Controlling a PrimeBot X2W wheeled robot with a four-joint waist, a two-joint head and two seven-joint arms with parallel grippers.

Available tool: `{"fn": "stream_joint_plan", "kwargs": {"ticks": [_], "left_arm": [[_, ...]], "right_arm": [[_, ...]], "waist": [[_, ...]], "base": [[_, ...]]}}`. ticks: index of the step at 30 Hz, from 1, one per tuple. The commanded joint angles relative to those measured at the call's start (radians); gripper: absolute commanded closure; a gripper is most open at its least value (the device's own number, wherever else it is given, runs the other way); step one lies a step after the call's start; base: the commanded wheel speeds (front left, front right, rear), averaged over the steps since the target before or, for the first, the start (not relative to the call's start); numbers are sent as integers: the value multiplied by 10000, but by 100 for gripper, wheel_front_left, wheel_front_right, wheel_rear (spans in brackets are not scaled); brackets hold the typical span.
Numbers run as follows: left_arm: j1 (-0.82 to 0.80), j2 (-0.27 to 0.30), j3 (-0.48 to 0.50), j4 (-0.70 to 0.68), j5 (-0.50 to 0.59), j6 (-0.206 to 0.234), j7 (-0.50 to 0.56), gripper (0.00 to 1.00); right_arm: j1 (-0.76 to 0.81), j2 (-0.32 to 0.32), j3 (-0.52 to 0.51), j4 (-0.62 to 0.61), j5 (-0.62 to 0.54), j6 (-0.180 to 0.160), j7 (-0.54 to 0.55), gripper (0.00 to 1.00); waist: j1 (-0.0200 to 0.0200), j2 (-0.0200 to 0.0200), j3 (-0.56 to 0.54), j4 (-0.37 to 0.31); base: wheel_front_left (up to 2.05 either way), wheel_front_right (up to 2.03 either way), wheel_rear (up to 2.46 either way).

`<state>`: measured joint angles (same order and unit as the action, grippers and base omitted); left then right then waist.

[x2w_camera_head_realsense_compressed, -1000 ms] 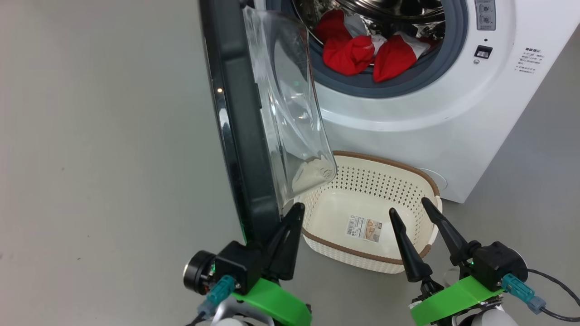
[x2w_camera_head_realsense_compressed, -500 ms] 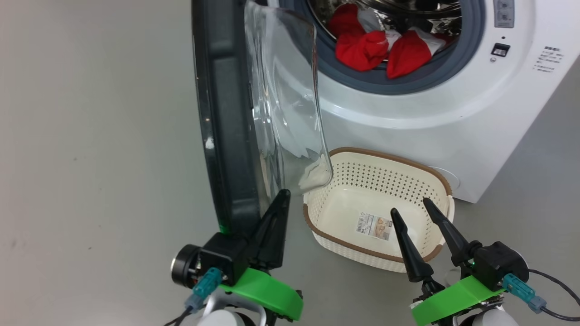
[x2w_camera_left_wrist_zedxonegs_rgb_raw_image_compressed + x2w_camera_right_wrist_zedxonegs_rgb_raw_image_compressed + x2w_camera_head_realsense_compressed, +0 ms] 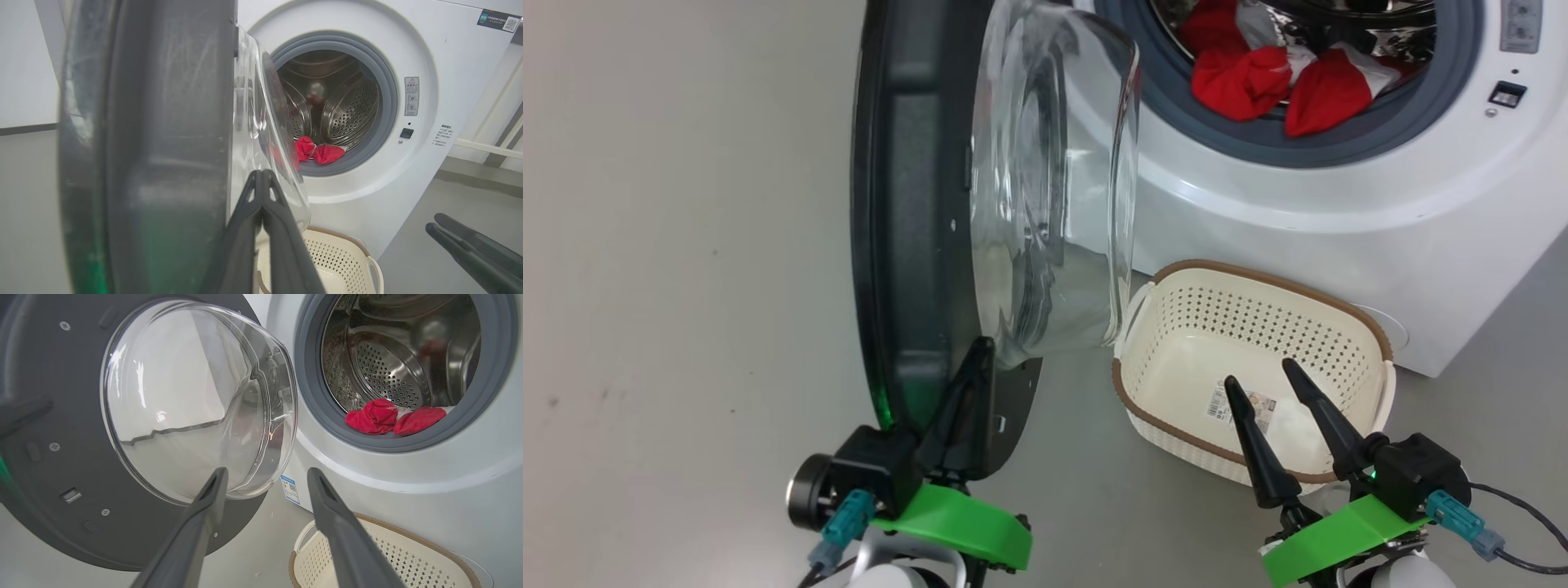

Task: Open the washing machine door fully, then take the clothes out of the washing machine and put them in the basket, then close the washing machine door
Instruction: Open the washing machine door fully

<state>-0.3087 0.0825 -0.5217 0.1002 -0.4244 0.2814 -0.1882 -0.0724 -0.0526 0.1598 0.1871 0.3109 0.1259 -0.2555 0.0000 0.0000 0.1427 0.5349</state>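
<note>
The washing machine door (image 3: 907, 204) stands swung out to the left, its black rim edge-on and its glass bowl (image 3: 1054, 188) bulging rightward. My left gripper (image 3: 984, 347) is shut, and its paired fingers (image 3: 261, 196) lie against the door's inner face near the lower rim. Red clothes (image 3: 1241, 77) with white parts rest at the front of the steel drum in the washing machine (image 3: 1339, 212). The cream basket (image 3: 1258, 282) sits on the floor below the port. My right gripper (image 3: 1259, 373) hangs open over the basket's near edge, holding nothing.
Grey floor (image 3: 686, 286) spreads to the left of the door. The door's glass bowl (image 3: 184, 396) reaches out beside the basket's left handle (image 3: 1131, 314). A cable (image 3: 1519, 523) trails from my right wrist at the lower right.
The door has swung further open to the left, with my shut left gripper moving left along its inner face. The head camera has shifted too. The right gripper has moved a little.
</note>
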Motion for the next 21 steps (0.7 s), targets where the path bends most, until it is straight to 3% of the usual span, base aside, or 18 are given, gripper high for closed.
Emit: {"fn": "stream_joint_plan", "kwargs": {"ticks": [1,21], "left_arm": [[-20,319,547,-155,-47,192,-98,100],[139,1097,2389,279,-528,823,-569,100]], "right_arm": [[-418,24,267,-224,70,48,-63,0],[-432,24,326,-272,-274,48,-63,0]], "waist": [[0,0,82,150],[0,0,223,56]], "base": [[0,0,0],[0,0,0]]}}
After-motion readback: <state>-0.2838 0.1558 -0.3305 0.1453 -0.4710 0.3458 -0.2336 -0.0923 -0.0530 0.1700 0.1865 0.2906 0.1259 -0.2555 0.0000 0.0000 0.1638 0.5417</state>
